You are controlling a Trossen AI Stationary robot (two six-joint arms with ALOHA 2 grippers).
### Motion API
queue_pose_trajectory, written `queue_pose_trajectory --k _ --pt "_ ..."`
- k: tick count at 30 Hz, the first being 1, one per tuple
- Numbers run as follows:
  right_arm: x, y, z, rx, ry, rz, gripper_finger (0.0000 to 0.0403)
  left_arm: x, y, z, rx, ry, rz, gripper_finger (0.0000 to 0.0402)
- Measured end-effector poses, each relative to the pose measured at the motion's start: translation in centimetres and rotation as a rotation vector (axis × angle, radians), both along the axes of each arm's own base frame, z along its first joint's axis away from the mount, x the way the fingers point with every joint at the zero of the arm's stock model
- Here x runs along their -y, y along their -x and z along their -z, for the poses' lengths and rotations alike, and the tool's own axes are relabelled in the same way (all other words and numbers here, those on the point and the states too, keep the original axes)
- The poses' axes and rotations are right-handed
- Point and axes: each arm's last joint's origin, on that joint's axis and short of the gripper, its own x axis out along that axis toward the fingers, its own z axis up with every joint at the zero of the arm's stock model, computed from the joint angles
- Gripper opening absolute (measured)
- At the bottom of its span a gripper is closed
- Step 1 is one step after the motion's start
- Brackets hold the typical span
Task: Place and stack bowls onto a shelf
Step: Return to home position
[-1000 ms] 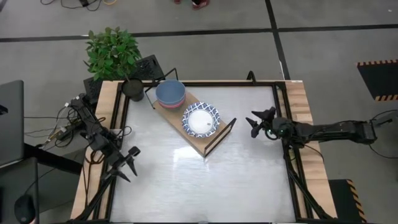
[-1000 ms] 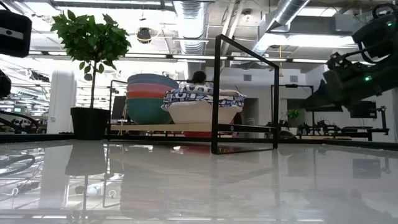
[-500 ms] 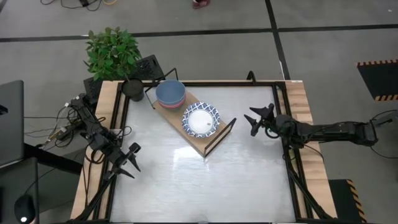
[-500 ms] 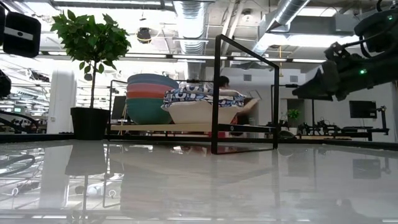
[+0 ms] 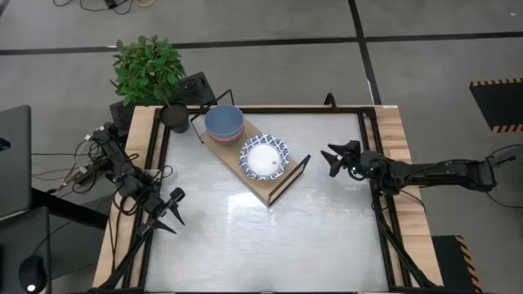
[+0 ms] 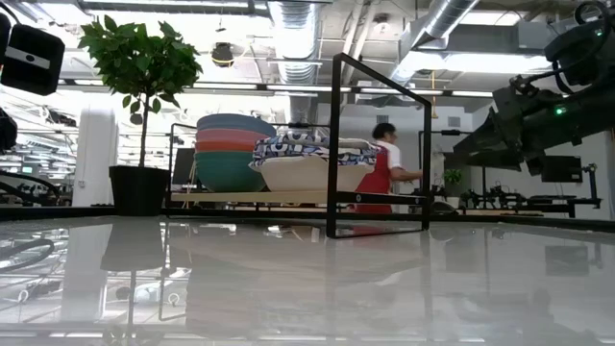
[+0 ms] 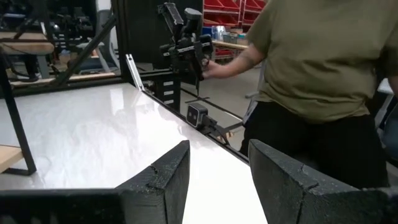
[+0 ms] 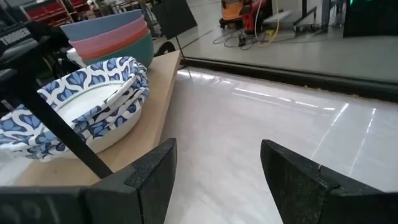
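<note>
Right pincer (image 5: 331,162): fingers spread wide, holding nothing. It hangs above the right side of the desk (image 5: 270,237), close to the right edge and pointed left toward the shelf (image 5: 268,189), well apart from it. The right wrist view confirms the open gap between its fingers (image 8: 152,177), with bare desk surface beneath.

Left pincer (image 5: 172,212): fingers likewise spread, holding nothing. It sits over the near left part of the desk, just inside the left edge. The left wrist view shows its fingers (image 7: 163,180) apart above the bare surface.

Shelf: lies diagonally on the desk, running from the far left toward the centre, with a black wire frame at each end.

Plain bowls (image 5: 223,122): one nested stack on the far left end of the shelf. The low view shows teal at the bottom, red and pink bands above, and light blue on top.

Patterned bowls (image 5: 263,157): two, one nested in the other, on the shelf just right of the plain stack. The upper one sits slightly tilted in the right wrist view.

Surroundings: a plant (image 5: 149,69) in a dark pot (image 5: 174,116) stands at the far left corner. A person (image 7: 323,81) in an olive shirt stands beside the desk.
</note>
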Motion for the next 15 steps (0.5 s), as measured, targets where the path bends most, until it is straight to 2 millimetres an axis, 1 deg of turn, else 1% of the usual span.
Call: queue_pose_trajectory --k 15 --pt "-0.02 0.04 0.20 -0.011 -0.017 -0.002 0.0260 0.00 0.00 0.00 0.003 -0.004 0.000 0.0151"
